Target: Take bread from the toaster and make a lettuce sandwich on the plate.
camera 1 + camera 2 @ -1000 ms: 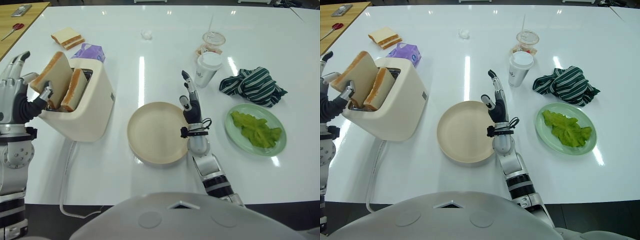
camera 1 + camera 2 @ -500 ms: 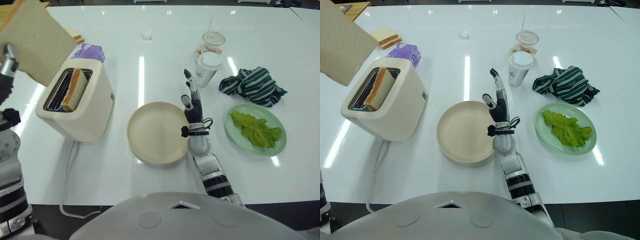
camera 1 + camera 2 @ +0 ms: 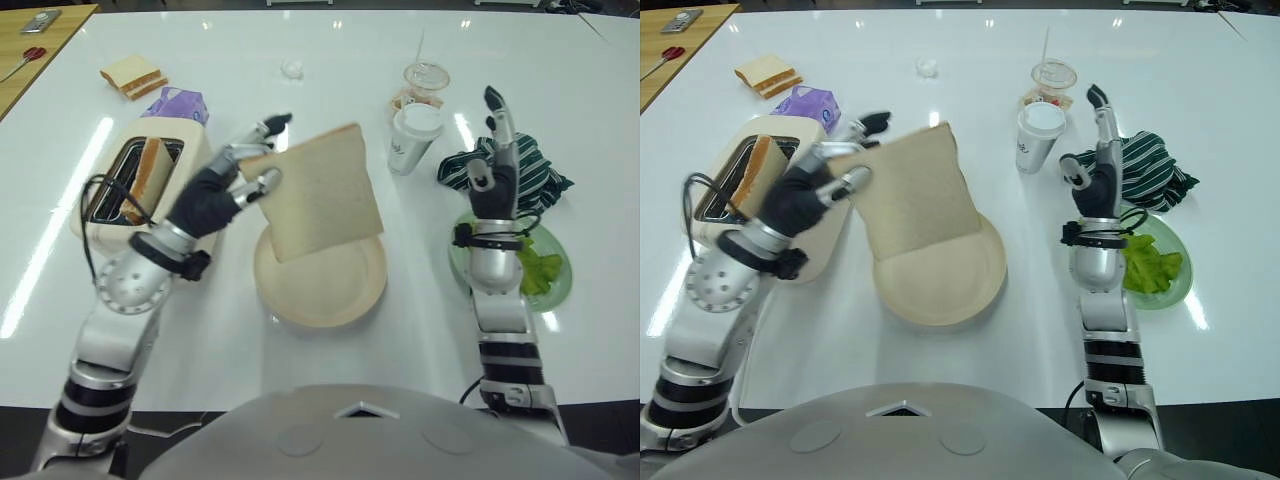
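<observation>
My left hand [image 3: 215, 195] has the pale square slice of toasted bread [image 3: 325, 190] pinched by its left edge, with my fingers [image 3: 262, 182] closed on the crust side and the rest of the slice hanging free. It is in the air, tilted, directly above the round cream plate [image 3: 335, 295] in the middle of the glossy white worktop [image 3: 300, 90], and does not appear to touch it.

I judge the slice to be very light and fairly stiff from toasting, but brittle at the edges and soft in the crumb. A hard squeeze would dent or tear it, and a loose one would let it swing and slip. The edge pinch near a corner suits laying it flat: lower the far edge first, then let go.

A second browned slice [image 3: 150, 178] stands in the slot of the cream boxy toaster [image 3: 165, 132]. I'd take that one by its exposed top edge, gently.

My right hand [image 3: 493, 185] stands upright with its fingers extended and holding nothing, at the left side of the light green plate [image 3: 560, 290] that carries the green lettuce leaves [image 3: 540, 268]. The lettuce looks limp, thin and a bit slippery, so it is better gathered from above than pinched at a tip.
</observation>
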Robot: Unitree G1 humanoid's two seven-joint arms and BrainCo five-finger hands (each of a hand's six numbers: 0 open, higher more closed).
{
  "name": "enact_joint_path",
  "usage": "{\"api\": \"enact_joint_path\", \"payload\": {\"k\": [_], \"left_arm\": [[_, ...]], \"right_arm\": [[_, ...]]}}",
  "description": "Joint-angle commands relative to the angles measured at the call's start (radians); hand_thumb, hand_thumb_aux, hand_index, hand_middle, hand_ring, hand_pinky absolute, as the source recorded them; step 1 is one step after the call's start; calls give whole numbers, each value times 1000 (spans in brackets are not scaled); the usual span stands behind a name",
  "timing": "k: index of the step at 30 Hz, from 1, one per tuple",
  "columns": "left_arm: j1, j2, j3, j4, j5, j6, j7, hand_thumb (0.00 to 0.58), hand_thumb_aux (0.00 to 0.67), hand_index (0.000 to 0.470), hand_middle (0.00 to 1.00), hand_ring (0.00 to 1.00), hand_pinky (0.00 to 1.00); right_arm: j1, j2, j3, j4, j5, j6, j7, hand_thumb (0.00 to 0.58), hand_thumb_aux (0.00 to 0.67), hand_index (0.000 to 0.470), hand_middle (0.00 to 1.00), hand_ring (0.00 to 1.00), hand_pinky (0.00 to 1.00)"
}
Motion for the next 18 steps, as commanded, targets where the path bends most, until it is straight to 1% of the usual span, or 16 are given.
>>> {"api": "enact_joint_path", "payload": {"k": [1,4,7,11,16,17,18], "left_arm": [[4,-40,-113,139,106,-25,-22,580,670,470,0,0,0],[-14,-57,-178,334,228,-99,-12,580,670,470,0,0,0],[-23,-50,-214,450,349,-155,15,580,670,470,0,0,0],[-31,-29,-236,512,493,-192,40,580,670,470,0,0,0],[-40,-2,-256,521,678,-206,94,580,670,470,0,0,0],[-39,-3,-255,514,707,-203,106,526,465,326,0,0,0],[-38,-6,-252,507,728,-201,115,227,147,103,0,0,0]], "right_arm": [[10,-15,-21,-17,20,12,20,0,0,0,0,0,0],[12,-9,-6,-18,0,0,25,0,0,0,0,0,0],[16,-10,4,-26,-6,-6,33,0,0,0,0,0,0],[22,-19,1,-35,-8,-7,40,0,0,0,0,0,0],[21,-27,-8,-47,-7,-5,48,0,0,0,0,0,0],[20,-28,-8,-46,-8,-6,48,0,0,0,0,0,0],[19,-29,-8,-45,-9,-7,49,0,0,0,0,0,0]]}}
